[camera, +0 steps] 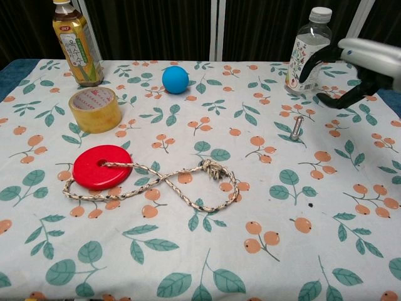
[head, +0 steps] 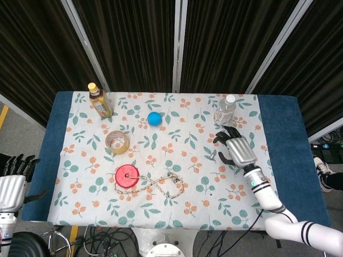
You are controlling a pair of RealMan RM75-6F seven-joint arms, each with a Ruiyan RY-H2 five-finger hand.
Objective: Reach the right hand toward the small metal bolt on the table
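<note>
The small metal bolt [camera: 296, 128] lies bare on the floral tablecloth, right of centre; in the head view the bolt [head: 213, 156] is a tiny grey mark. My right hand [camera: 352, 68] hovers above and to the right of it, fingers spread and curved, holding nothing. From the head view the right hand [head: 236, 149] sits just right of the bolt, with a gap between them. My left hand [head: 14, 170] stays off the table's left edge, fingers extended and empty.
A clear water bottle [camera: 307, 50] stands just behind the bolt, close to the right hand. Further left are a blue ball [camera: 175, 79], a tape roll [camera: 94, 108], a tea bottle [camera: 77, 42], and a red disc [camera: 101, 167] with a rope [camera: 188, 182] across it.
</note>
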